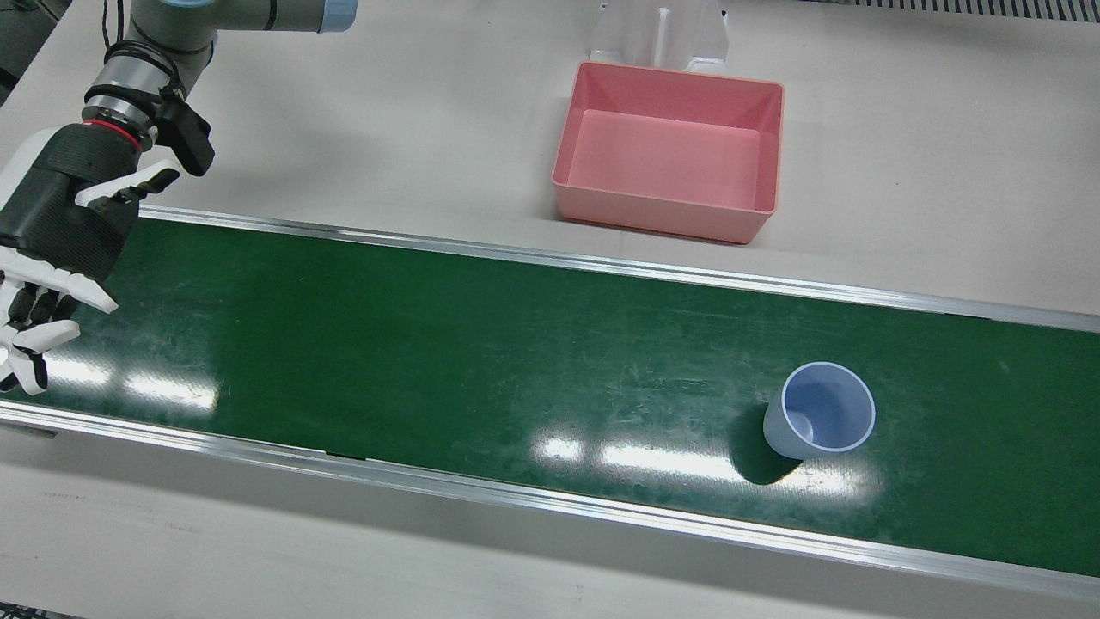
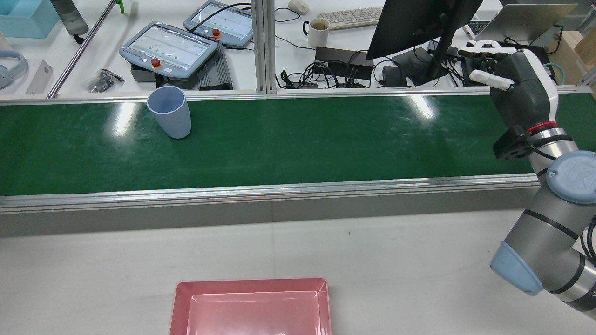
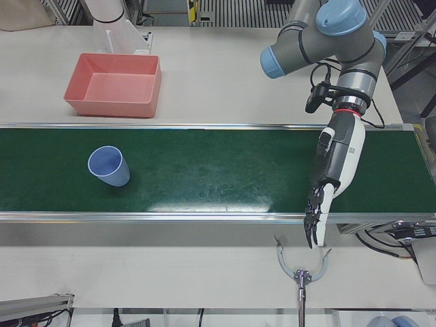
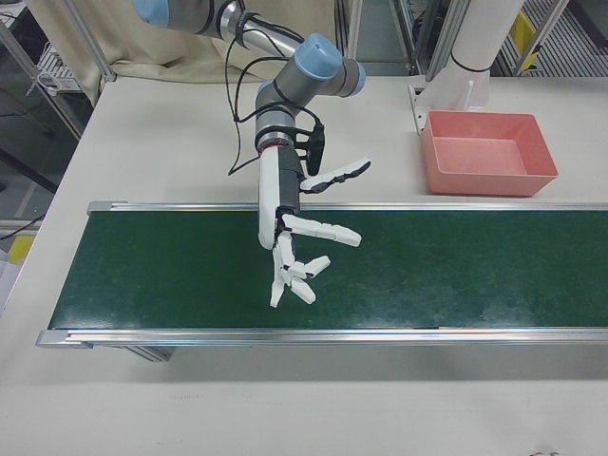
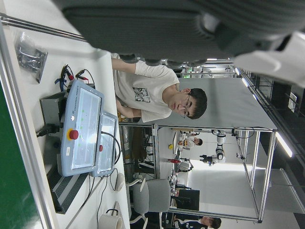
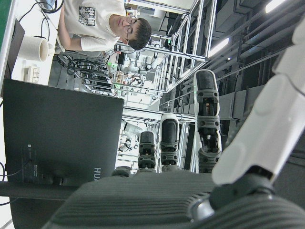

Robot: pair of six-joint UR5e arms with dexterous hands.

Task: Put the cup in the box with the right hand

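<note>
Front view: blue cup [image 1: 816,421] stood upright, mouth up, on the green belt [image 1: 430,344], toward the right end and close to the near rail. It was touched by nothing.

Pink box [image 1: 662,215] sat on the white table [image 1: 387,112] beyond the belt's far rail, left of the cup and well apart from it. Nothing was inside.

Right hand [image 1: 60,232] hung over the left end of the belt, far from both cup and box. Its fingers [image 4: 323,230] were spread wide and held nothing.

Left-front view: left hand [image 3: 334,163] pointed nearly level out over the belt's near rail, well right of the cup. Its fingers were straight, lying close side by side, and clasped nothing.
</note>
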